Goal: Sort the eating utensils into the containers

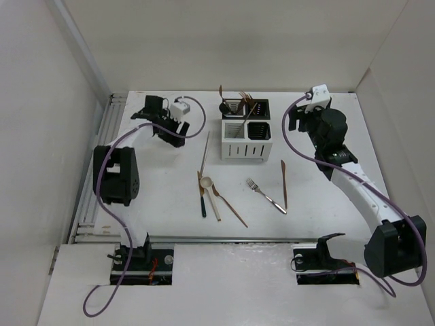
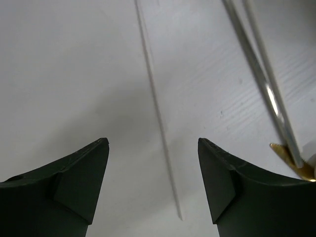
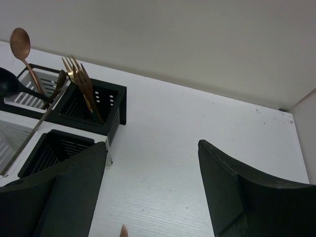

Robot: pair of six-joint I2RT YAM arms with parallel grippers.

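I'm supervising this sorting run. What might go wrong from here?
1. The chopstick lies flat between the open left jaws; being so thin, it may slip out of a grip.
2. The white-bowled spoon, black-handled knife and copper spoon lie bunched together, seemingly touching, so lifting one may drag the rest.
3. Forks lean out of the caddy beside the open right jaws; a sweep could knock them.

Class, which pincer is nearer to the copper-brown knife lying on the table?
Right. The right pincer hangs just behind the knife, beside the caddy; the left pincer is across the table, on the caddy's far left side.
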